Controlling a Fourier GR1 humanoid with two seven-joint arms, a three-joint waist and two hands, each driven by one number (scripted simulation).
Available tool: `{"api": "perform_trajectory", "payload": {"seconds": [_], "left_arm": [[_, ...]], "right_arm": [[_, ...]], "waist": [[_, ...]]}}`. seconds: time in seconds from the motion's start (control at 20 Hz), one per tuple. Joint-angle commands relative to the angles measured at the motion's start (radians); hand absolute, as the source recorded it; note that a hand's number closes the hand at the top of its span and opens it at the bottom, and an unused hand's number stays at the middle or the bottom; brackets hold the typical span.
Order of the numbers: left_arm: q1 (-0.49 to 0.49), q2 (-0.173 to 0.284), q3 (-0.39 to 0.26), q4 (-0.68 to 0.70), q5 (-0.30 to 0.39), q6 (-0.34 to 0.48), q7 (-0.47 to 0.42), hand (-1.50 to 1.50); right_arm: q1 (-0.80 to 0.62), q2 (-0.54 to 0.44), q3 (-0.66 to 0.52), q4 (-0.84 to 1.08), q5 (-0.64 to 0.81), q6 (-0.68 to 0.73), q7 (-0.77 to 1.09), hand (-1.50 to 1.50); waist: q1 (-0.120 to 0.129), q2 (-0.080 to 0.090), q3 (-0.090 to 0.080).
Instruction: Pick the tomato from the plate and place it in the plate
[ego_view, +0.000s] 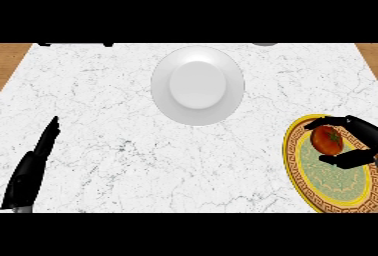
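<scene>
Closing round the tomato (326, 139) on the yellow patterned plate (304, 172), the right hand (353, 140) pinches it between fingers and thumb; next comes lifting it off that plate. Left hand (31, 169), far left, rests with fingers straight.

The counter (111, 125) looks like white marble with grey veins, wood showing at its far corners; the far plate (198, 85) seems smooth glazed white, the tomato (326, 140) slightly glossy
</scene>
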Motion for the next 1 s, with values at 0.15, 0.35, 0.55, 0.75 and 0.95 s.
{"api": "perform_trajectory", "payload": {"seconds": [0.15,0.35,0.55,0.75,0.95], "left_arm": [[-0.004,0.025,0.05,-0.028,0.011,-0.052,0.024,0.0],[0.044,-0.009,0.04,-0.057,-0.026,-0.041,0.005,0.0],[-0.051,-0.019,-0.015,-0.049,-0.029,-0.053,0.027,0.0],[-0.064,-0.023,-0.017,-0.047,-0.029,-0.058,0.028,0.0],[-0.078,-0.031,-0.013,-0.011,-0.049,-0.04,0.028,0.0]], "right_arm": [[-0.03,0.026,-0.009,0.042,-0.003,0.058,-0.109,1.5],[-0.159,0.034,-0.011,0.2,0.084,-0.04,-0.081,1.5],[-0.332,-0.051,0.042,0.25,0.213,-0.203,0.249,1.5],[-0.431,-0.039,0.051,0.338,0.286,-0.329,0.381,1.5],[-0.502,-0.001,0.009,0.391,0.289,-0.484,0.388,1.5]], "waist": [[-0.003,-0.001,0.0],[0.01,0.002,0.001],[0.089,0.032,0.001],[0.109,0.038,0.004],[0.084,0.034,0.004]]}}
